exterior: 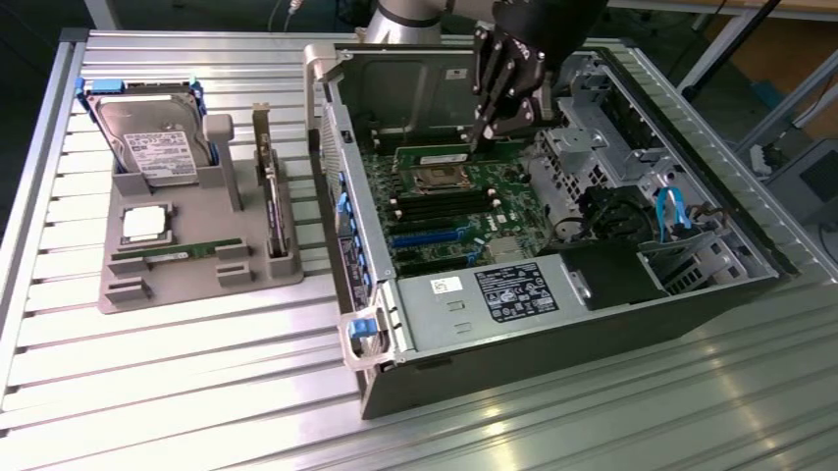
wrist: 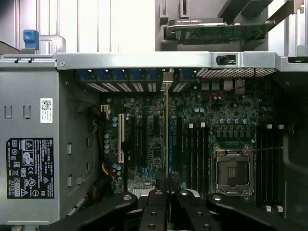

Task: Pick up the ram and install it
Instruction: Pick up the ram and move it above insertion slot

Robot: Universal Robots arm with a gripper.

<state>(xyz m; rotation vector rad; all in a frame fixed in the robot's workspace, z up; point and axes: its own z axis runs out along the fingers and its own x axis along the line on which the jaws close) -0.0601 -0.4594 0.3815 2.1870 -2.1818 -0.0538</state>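
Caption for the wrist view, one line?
End effector grips the ram edge-on over the motherboard inside the open computer case.

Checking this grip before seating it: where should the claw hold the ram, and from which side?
By its upper long edge, the claw pinching both flat faces from above, as now. The ram is a thin board, edge-on in the wrist view, and its lower contact edge must stay free, I'd judge, to meet the memory slots.

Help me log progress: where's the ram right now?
In the exterior view, the ram hangs clamped in the gripper inside the computer case, above the motherboard beside the processor socket.
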